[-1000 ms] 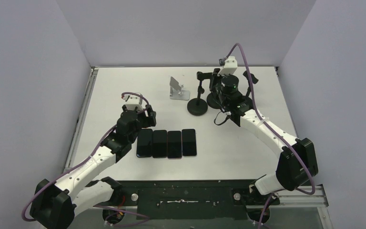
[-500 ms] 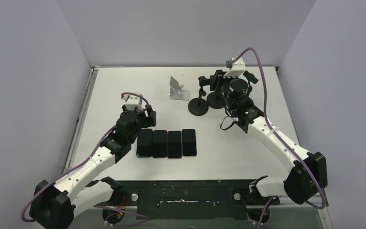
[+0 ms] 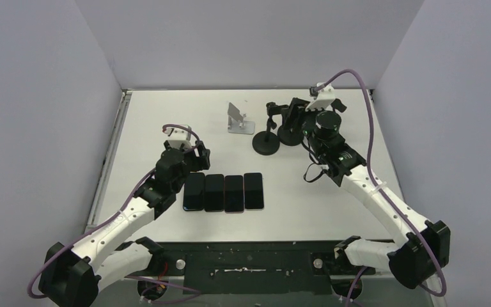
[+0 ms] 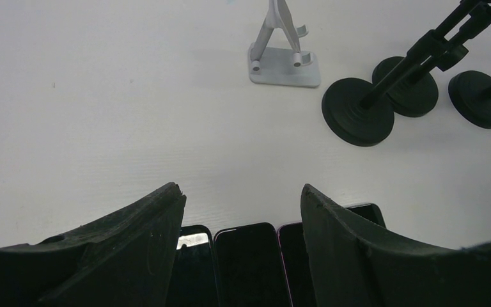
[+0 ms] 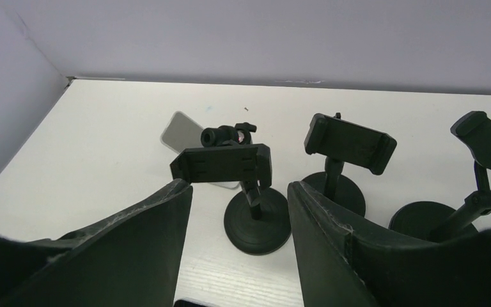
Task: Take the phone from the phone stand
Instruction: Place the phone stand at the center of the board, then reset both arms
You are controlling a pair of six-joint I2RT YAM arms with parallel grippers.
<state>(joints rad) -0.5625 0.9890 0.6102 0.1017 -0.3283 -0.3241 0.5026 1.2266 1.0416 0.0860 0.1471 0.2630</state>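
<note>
White tabletop (image 3: 153, 128) between pale grey walls, seen from above, with two white robot arms reaching in from the near edge. Four black phones (image 3: 224, 192) lie flat on the table in a tidy row, side by side with their long edges close together, near the middle and well apart from every stand. The left claw (image 4: 241, 192) hovers at the far left end of this row, its two dark fingers spread apart and gripping nothing. Its wrist camera shows the far ends of the phones below and between the fingers. At the back centre is a small silver stand (image 3: 238, 120), a tilted metal plate on a flat base. Just to its right, three black clamp stands (image 5: 257, 220) are grouped close together, each with a round base, a thin post and a wide clamp on top. The right claw (image 5: 238, 187) is beside this group, fingers open and holding nothing. Its wrist camera looks out between the fingers at the nearest clamp, with the silver stand behind it.
</note>
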